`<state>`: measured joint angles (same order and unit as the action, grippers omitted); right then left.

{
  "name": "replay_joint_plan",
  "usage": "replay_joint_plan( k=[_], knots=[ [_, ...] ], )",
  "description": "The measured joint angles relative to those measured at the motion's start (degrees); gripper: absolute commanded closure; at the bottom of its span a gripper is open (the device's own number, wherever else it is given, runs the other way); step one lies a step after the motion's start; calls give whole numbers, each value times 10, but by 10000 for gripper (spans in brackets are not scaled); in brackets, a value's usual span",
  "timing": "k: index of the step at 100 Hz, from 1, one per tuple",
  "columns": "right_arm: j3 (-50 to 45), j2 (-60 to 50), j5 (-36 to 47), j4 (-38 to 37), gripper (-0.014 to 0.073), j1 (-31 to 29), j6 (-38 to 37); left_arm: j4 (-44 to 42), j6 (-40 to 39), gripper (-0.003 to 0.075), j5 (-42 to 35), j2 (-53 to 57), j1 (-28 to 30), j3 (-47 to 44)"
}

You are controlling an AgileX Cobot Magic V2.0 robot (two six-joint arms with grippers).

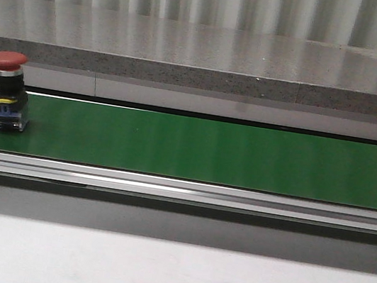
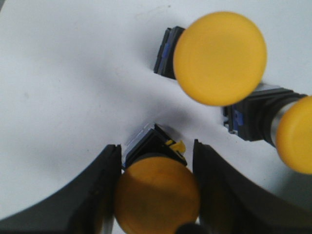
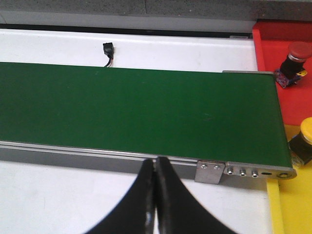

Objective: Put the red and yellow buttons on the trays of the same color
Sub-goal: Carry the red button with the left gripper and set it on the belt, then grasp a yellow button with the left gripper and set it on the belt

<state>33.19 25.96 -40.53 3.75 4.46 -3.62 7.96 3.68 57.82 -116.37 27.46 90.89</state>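
I am sorting buttons by color, and I think I am in the middle of the job.

In the front view, a red button (image 1: 6, 91) stands upright at the far left of the frame, on the green belt (image 1: 208, 150). It has a round red cap on top and a black body with a small clear block under it. Nothing touches it. I think this one is next, and it must go to the red tray.

In the left wrist view, my left gripper (image 2: 155, 190) holds a yellow button (image 2: 156, 197) at the bottom middle of the frame. One black finger (image 2: 92, 195) sits on each side of it. Two more yellow buttons (image 2: 220, 58) lie on the white surface at the upper right. So my next move here should be to carry the held one to the yellow tray and let go gently, so it does not tip.

In the right wrist view, my right gripper (image 3: 155, 204) is pressed closed and holds nothing. At the right edge I see the red tray (image 3: 273, 44) with a red button on it, and the yellow tray (image 3: 292, 204) below it with a yellow button.
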Motion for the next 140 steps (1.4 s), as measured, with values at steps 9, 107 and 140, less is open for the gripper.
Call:
replay_joint_plan(
  k=[9, 107, 140],
  knots=[
    [0, 0, 0, 0, 659, 0, 0, 0, 5, 618, 9, 20, -5, 0],
    [0, 0, 0, 0, 659, 0, 0, 3, 15, 561, -21, 232, -166, -177],
    [0, 0, 0, 0, 659, 0, 0, 25, 15, 152, -46, 232, -166, -180]
  ],
)
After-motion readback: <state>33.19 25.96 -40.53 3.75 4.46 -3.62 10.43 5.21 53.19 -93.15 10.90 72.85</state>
